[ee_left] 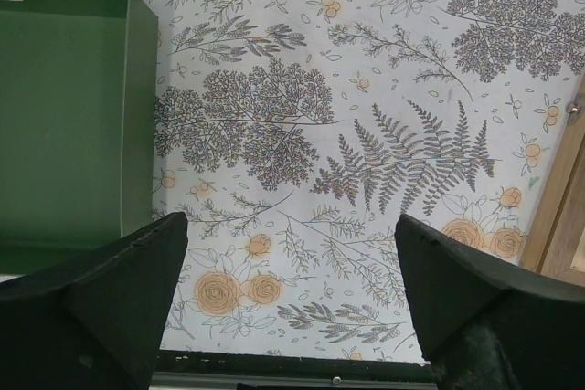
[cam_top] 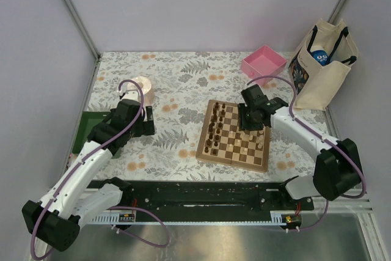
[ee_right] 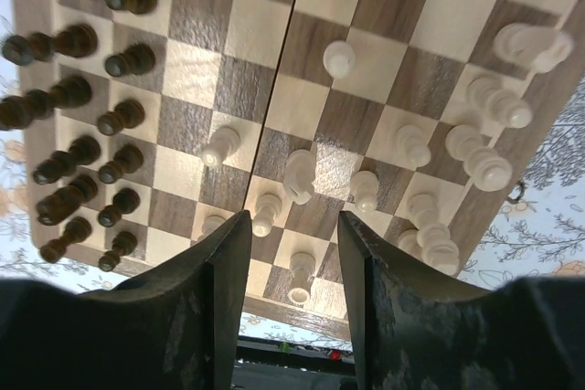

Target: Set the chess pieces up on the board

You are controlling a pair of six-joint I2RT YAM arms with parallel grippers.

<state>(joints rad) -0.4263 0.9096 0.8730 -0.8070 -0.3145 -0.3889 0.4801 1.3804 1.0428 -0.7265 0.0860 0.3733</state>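
Note:
The board (cam_top: pixel 232 158) lies right of the table's middle. Dark chess pieces (cam_top: pixel 215 128) fill its left two files, and pale chess pieces (cam_top: pixel 256 142) stand loosely on its right side. My right gripper (cam_top: pixel 252 120) hovers over the board's right half. In the right wrist view it (ee_right: pixel 294 221) is open above the board (ee_right: pixel 196 70). A pale piece (ee_right: pixel 303 276) stands on a near-edge square between the fingers, touching neither. Dark pieces (ee_right: pixel 73 89) line the left, pale ones (ee_right: pixel 484 125) the right. My left gripper (cam_top: pixel 145 123) (ee_left: pixel 292 235) is open and empty over the floral cloth.
A green tray (cam_top: pixel 82 131) (ee_left: pixel 64 116) sits at the table's left edge, beside my left gripper. A pale round roll (cam_top: pixel 142 90) stands behind it. A pink tray (cam_top: pixel 264 62) and a tote bag (cam_top: pixel 321 65) occupy the back right. The board's edge (ee_left: pixel 567 216) shows at the left wrist view's right.

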